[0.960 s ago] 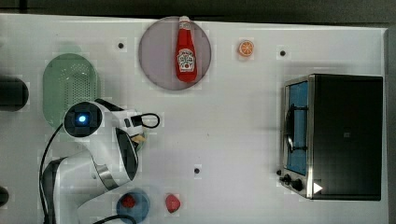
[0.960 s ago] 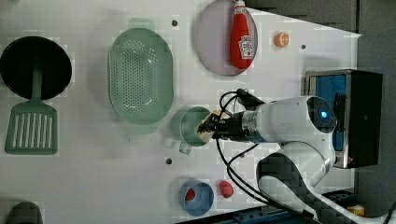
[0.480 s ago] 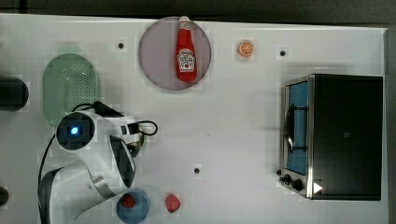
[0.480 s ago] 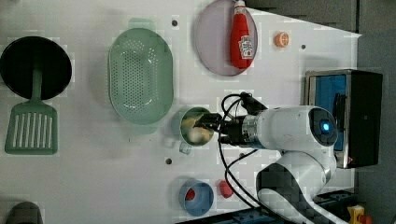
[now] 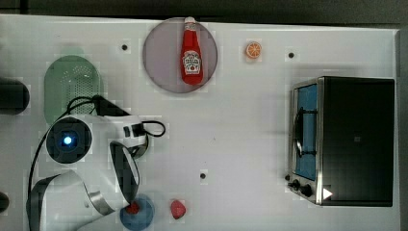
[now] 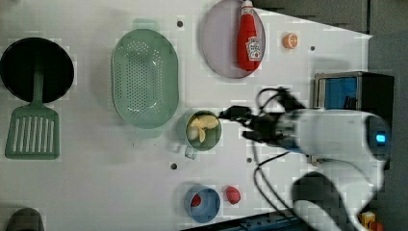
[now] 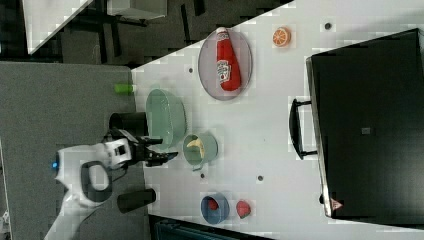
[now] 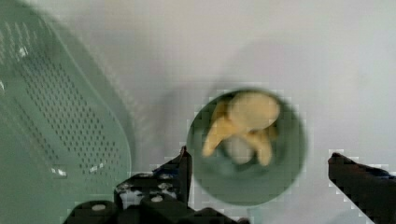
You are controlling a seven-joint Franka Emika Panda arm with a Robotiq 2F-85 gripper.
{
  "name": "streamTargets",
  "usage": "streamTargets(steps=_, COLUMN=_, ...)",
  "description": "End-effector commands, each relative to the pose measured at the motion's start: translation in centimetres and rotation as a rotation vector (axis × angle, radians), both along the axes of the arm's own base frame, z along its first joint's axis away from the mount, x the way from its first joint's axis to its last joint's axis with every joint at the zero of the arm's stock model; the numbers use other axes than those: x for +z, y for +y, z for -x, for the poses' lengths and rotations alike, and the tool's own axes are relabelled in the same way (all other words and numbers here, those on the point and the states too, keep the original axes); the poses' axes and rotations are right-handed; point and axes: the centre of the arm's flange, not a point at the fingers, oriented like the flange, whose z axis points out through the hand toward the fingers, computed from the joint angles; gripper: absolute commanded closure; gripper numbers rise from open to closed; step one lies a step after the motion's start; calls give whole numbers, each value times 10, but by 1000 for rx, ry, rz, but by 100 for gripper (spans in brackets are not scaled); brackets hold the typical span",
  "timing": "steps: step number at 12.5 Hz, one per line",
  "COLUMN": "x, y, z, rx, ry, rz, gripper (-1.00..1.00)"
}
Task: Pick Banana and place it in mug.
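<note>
Banana: the pale cream-yellow curved banana (image 6: 203, 126) lies inside the small round muted-green mug (image 6: 211, 143), resting against its inner wall; in the wrist view the banana (image 8: 245, 122) sits loose in the cup with nothing gripping it.
Mug: upright on the white table (image 6: 120, 192), its small handle pointing toward the left view's bottom; this mug is the landmark for all that follows.
Gripper: the black two-fingered gripper (image 8: 259, 175) hangs above the mug with its fingers spread wide, one on each side of the mug's rim, and has hold of nothing; in the left view the gripper (image 6: 233, 115) is just beside the mug, on the left view's right.
Basket: the oval pale-green perforated basket (image 6: 144, 77) lies just beside the mug, toward the left view's upper left.
Plate: the round purple plate (image 6: 216, 43), carrying a red ketchup bottle (image 6: 249, 36), lies well apart from the mug, toward the left view's top.
Bowl: the blue bowl (image 6: 204, 211) with a small red fruit in it stands near the mug, toward the left view's bottom.
Oven: the black toaster oven (image 5: 356, 139) stands well apart from the mug.
</note>
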Motion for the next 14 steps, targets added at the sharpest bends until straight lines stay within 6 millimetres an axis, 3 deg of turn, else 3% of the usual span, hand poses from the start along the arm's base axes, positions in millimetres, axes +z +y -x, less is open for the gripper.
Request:
streamTargets(steps=1, x=90, y=-63, z=-26, rx=-132, ry=-87, rz=19, gripper=-100)
streamTargets(steps=4, x=162, y=-130, z=-22, rx=-253, ry=-48, rz=41, gripper=-100)
streamTargets(steps=7, x=213, y=-184, z=-20, rx=-336, ry=-25, rz=31, gripper=-100)
streamTargets(steps=11, x=247, y=-240, z=-14, rx=-365, ry=17, rz=24, gripper=-100)
streamTargets(steps=14, x=245, y=-260, z=-10, rx=-309, ry=43, rz=44, gripper=-100)
